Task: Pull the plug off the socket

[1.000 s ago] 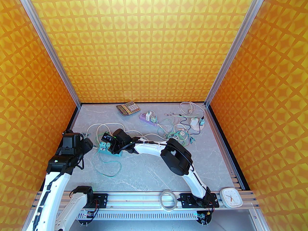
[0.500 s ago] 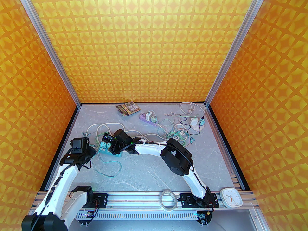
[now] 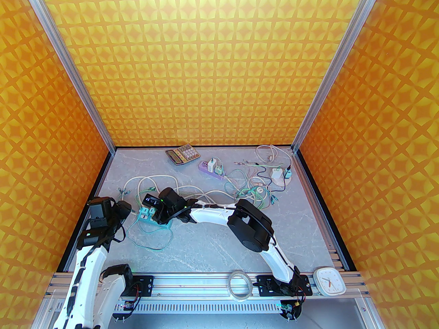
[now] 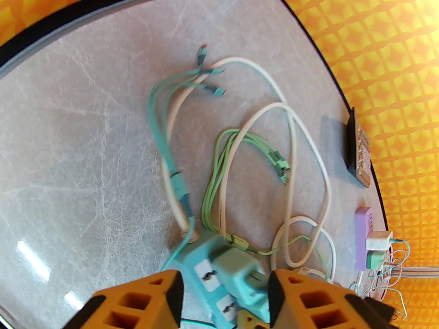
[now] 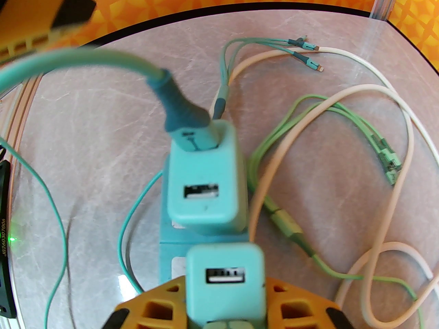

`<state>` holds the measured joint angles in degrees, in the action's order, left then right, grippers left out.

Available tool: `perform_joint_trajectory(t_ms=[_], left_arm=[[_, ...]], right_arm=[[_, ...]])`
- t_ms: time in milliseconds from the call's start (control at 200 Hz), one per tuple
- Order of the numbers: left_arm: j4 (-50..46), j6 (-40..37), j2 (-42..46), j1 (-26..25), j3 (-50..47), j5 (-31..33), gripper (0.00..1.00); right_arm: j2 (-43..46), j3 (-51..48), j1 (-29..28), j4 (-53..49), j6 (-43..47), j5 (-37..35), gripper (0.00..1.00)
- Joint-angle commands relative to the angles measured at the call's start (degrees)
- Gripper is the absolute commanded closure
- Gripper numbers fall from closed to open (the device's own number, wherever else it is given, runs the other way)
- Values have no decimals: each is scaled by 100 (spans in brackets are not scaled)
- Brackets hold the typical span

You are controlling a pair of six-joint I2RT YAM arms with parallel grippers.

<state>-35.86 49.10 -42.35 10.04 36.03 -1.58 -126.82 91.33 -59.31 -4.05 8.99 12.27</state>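
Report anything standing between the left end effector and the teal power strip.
Nothing visible does. The left end effector is open, with the teal power strip and the teal charger plugged into it beyond its fingertips, not in the gap.

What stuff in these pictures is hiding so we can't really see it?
- Right wrist view: the plug in the right gripper hides its own prongs, so whether it sits in the power strip cannot be told.
- Top view: the right gripper covers part of that strip.
- Left wrist view: the calculator is seen nearly edge-on; its keys are unreadable.
- Top view: the clock numbers are too small.
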Motion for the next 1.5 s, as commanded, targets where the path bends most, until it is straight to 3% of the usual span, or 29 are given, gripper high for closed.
perform_joint_trajectory(t_ms=[0, 275, 450, 575, 675, 785, 895, 1155, 1500], left_arm=[[-448, -160, 20, 42, 166, 145, 45], [-292, -338, -3, 42, 24, 9, 41], [552, -489, -148, 25, -563, -937, 41], [956, -367, -406, 29, -803, -1131, 39], [1399, -243, -508, 25, -981, -1447, 31], [1760, -60, -616, 7, -1169, -1633, 32], [1717, 53, -590, -8, -1257, -1628, 37], [728, 416, 172, -5, -1351, -1134, 36], [1159, 750, 128, -5, -1731, -1785, 39]], right_arm=[[225, 154, -57, 12, -243, 203, 88], [276, -186, -134, 12, -284, 16, 86], [81, -154, -98, 23, -240, -75, 86], [56, -162, -95, 81, -286, -34, 86], [58, -163, -92, 92, -276, -23, 86], [64, -157, -95, 84, -258, -18, 86], [84, -155, -97, 87, -251, -23, 86], [113, -111, -92, 62, -209, -34, 86], [105, -132, -96, 69, -188, -58, 86]])
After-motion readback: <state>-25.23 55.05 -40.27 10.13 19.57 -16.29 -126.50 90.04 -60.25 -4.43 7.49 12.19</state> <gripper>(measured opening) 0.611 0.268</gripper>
